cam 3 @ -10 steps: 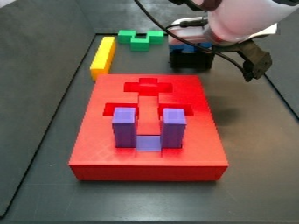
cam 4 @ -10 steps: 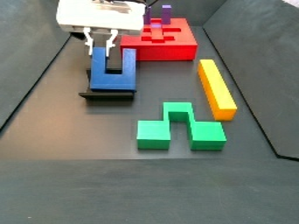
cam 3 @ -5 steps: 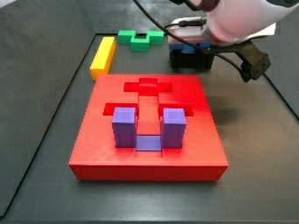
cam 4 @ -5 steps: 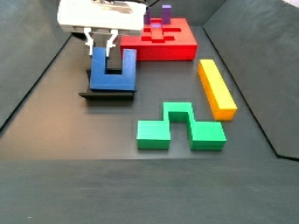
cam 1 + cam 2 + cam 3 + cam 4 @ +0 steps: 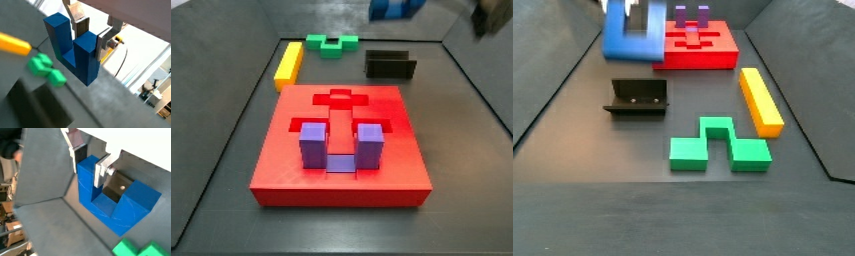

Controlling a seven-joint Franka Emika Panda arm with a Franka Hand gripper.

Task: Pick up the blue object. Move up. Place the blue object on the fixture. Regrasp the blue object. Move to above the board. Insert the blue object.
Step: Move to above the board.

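The blue object (image 5: 631, 45) hangs in the air straight above the fixture (image 5: 636, 97). It shows as a blur at the upper edge of a side view (image 5: 398, 8). My gripper (image 5: 92, 32) is shut on one of the two prongs, a silver finger (image 5: 81, 22) flat against each face. The same grip on the prong shows where the gripper (image 5: 90, 163) holds the blue object (image 5: 110, 208). The black fixture (image 5: 392, 65) stands empty on the floor. The board (image 5: 291, 170) lies in the middle.
A purple U-shaped block (image 5: 338, 145) sits in the board's near recess. A green block (image 5: 718, 145) and a yellow bar (image 5: 760, 100) lie on the dark floor; both show again (image 5: 337, 43) (image 5: 289, 62) at the far end. Raised walls edge the floor.
The blue object was resting on the fixture with the gripper at it. Now the gripper has lifted it well clear, straight up, and the fixture is bare.
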